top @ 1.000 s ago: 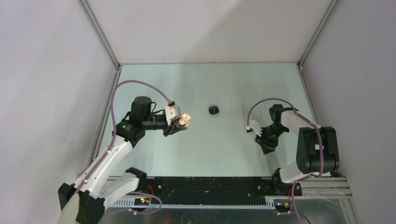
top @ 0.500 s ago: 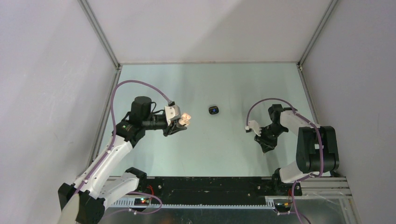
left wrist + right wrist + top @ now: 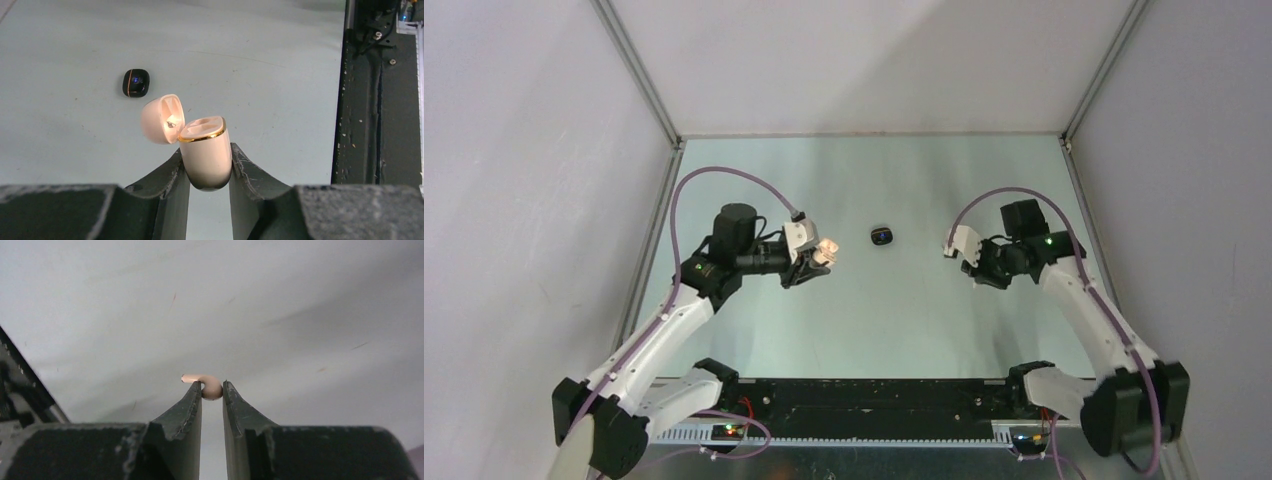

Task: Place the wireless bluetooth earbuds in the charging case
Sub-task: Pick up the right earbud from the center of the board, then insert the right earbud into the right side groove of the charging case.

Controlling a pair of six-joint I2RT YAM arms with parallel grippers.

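My left gripper (image 3: 206, 156) is shut on the charging case (image 3: 205, 150), a beige case with a gold rim, held upright above the table. Its lid (image 3: 162, 119) hangs open to the left, and the wells inside look empty. From above, the case (image 3: 825, 248) shows at the tip of the left gripper (image 3: 812, 262). My right gripper (image 3: 212, 389) is shut on a cream-white earbud (image 3: 213, 391), whose stem pokes out to the left past the fingertip. In the top view the right gripper (image 3: 982, 272) hovers right of centre, and the earbud is too small to make out. A small black earbud case (image 3: 881, 237) with a blue light lies on the table between the arms.
That black case (image 3: 135, 82) lies just beyond the open lid in the left wrist view. Grey walls with metal corner rails (image 3: 639, 75) enclose the table on three sides. A black rail (image 3: 864, 395) runs along the near edge between the arm bases.
The right arm has lifted off the table and swung back and up while its jaws narrowed onto the cream earbud. The left arm, still holding the case, shifted slightly.
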